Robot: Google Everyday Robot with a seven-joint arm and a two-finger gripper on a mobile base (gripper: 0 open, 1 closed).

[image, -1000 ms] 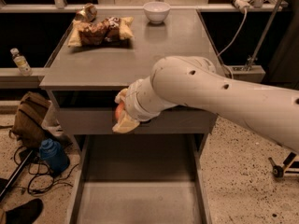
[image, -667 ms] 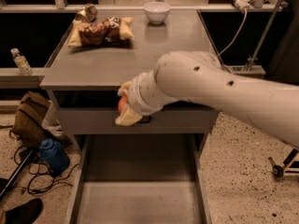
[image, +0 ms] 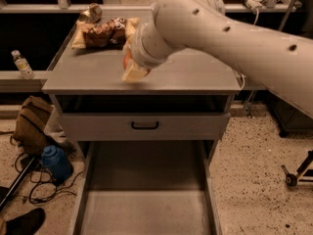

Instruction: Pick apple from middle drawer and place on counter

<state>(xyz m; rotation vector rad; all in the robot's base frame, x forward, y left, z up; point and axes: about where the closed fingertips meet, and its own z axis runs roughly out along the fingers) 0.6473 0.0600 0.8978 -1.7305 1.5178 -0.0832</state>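
At the far left a small clear bottle [image: 22, 64] stands on a low ledge. Below it, on the speckled floor, slump a brown bag [image: 32, 124] and a blue object [image: 56, 163] among dark cables; what the blue object is, is hard to make out. A dark shoe [image: 22, 223] is cut off by the bottom corner. The grey table [image: 195, 75] fills the middle, with snack bags [image: 105, 32] lying at its far left corner and a crumpled shiny thing [image: 91, 12] just behind them. Over the table's front half, left of centre, hangs the hand [image: 133, 71], its pale fingers closed on the apple [image: 126, 61]. Only a reddish sliver of the fruit shows between finger and wrist cuff, and whether the fingertip touches the surface I cannot tell. Under the table top is a dark gap, then a grey drawer front [image: 98, 126] with a black handle [image: 145, 125]. Below that the middle drawer [image: 146, 180] stands pulled out, its flat grey floor and low side walls in view, its near end cut off by the frame. The thick pale arm [image: 234, 33] runs off to the right edge, hiding the table's far right corner.
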